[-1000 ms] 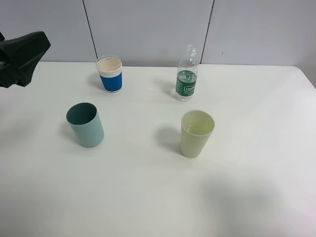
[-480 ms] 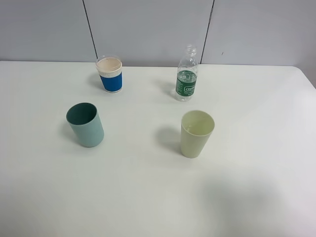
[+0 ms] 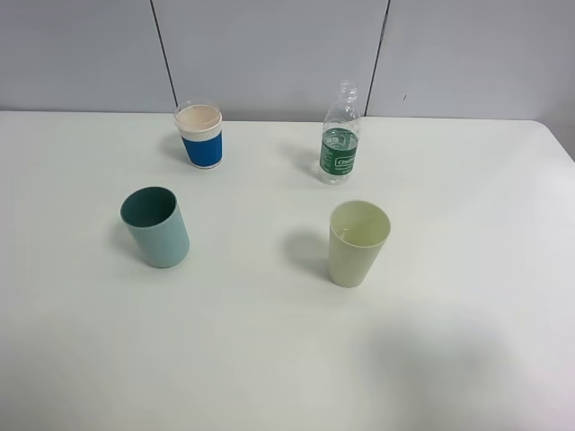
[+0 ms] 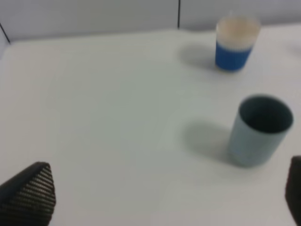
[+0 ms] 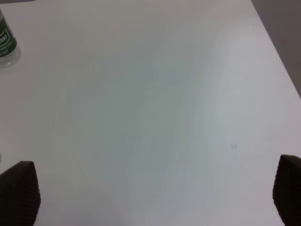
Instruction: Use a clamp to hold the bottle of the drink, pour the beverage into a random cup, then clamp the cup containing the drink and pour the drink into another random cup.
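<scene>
The clear drink bottle (image 3: 340, 135) with a green label stands upright at the back of the white table (image 3: 269, 359); its lower part shows in the right wrist view (image 5: 5, 43). A blue paper cup (image 3: 199, 135) (image 4: 236, 43) stands at the back left. A teal cup (image 3: 155, 226) (image 4: 260, 132) is left of the middle, and a pale green cup (image 3: 358, 242) is right of it. My left gripper (image 4: 160, 197) is open, well short of the teal cup. My right gripper (image 5: 153, 195) is open over bare table, far from the bottle. Neither gripper shows in the exterior high view.
Grey wall panels (image 3: 269, 45) rise behind the table's far edge. The table's right edge (image 5: 277, 52) runs beside the right gripper, with darker floor beyond it.
The dark left arm, seen at the exterior high view's upper left a second ago, has gone out of that view. The bottle and the three cups have not moved.
</scene>
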`<action>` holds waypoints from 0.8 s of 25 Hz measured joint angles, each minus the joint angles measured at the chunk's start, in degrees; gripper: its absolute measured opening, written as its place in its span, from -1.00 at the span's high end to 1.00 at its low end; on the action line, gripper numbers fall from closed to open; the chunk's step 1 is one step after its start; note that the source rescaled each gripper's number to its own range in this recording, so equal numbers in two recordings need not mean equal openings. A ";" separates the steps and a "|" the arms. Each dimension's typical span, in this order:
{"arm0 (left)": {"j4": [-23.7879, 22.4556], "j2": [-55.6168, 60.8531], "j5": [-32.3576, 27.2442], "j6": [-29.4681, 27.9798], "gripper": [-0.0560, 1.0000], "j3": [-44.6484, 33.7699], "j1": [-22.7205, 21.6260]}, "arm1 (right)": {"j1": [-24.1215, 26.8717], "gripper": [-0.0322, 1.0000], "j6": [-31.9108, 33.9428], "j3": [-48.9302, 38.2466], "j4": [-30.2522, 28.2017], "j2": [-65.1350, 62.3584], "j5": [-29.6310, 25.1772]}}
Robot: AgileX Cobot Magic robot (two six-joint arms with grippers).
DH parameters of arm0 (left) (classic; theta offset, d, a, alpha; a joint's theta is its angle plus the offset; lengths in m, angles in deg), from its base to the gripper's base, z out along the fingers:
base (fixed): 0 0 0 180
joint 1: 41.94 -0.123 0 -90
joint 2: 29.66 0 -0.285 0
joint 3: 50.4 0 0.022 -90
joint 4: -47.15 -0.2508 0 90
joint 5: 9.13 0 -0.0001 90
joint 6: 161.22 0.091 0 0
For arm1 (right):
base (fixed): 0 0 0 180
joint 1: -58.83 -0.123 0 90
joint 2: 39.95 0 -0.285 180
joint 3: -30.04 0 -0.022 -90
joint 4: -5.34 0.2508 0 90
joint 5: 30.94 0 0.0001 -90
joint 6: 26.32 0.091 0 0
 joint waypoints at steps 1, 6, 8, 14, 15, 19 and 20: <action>0.67 0.80 -1.39 0.63 -0.97 0.00 -0.67 | 0.00 -0.98 0.00 0.00 0.00 0.00 0.00; 1.58 4.79 -3.56 1.77 -0.98 -1.12 -5.81 | 0.00 -0.98 0.00 0.00 0.00 0.00 0.00; 2.68 6.57 -3.56 2.08 -0.98 -2.90 -7.89 | 0.00 -0.98 0.00 0.00 0.00 0.00 0.00; 10.31 7.20 -3.06 7.55 -0.98 -7.28 -11.04 | 0.00 -0.98 0.00 0.00 0.00 0.00 0.00; 10.31 7.20 -2.29 8.96 -0.98 -7.81 -11.47 | 0.00 -0.98 0.00 0.00 0.00 0.00 0.00; 10.75 7.20 -1.45 10.99 -0.98 -8.54 -13.23 | 0.00 -0.98 0.00 0.00 0.00 0.00 0.00; 10.80 7.20 -1.38 11.11 -0.98 -8.65 -13.75 | 0.00 -0.98 0.00 0.00 0.00 0.00 0.00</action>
